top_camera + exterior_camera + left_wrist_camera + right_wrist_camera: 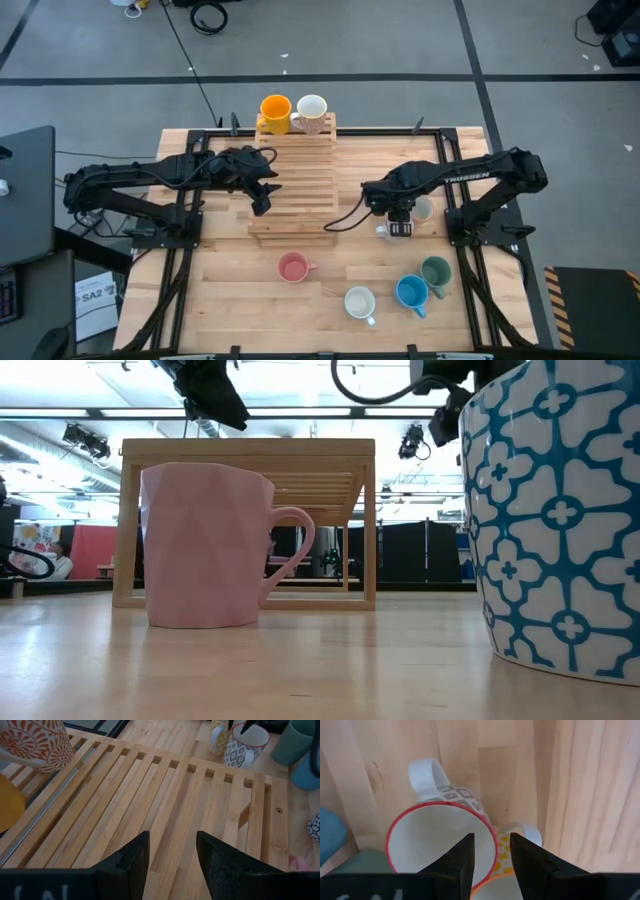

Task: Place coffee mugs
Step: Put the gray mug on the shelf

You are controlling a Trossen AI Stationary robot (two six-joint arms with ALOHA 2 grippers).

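A red-rimmed mug with a grey pattern (440, 837) stands upright on the table right of the wooden rack (292, 185), next to a yellow-patterned mug (517, 837). My right gripper (491, 857) hangs open above the red-rimmed mug, pointing down. One finger is over its hollow and the other is outside its rim; neither touches it. My left gripper (172, 862) is open above the rack's slats, with nothing between its fingers. An orange mug (275, 110) and a white mug with an orange pattern (311, 110) stand on the rack's far end.
On the near part of the table stand a pink mug (293, 267), a white mug with a blue pattern (359, 302), a blue mug (411, 292) and a dark green mug (436, 272). Black frame rails (470, 240) run along the table's edges.
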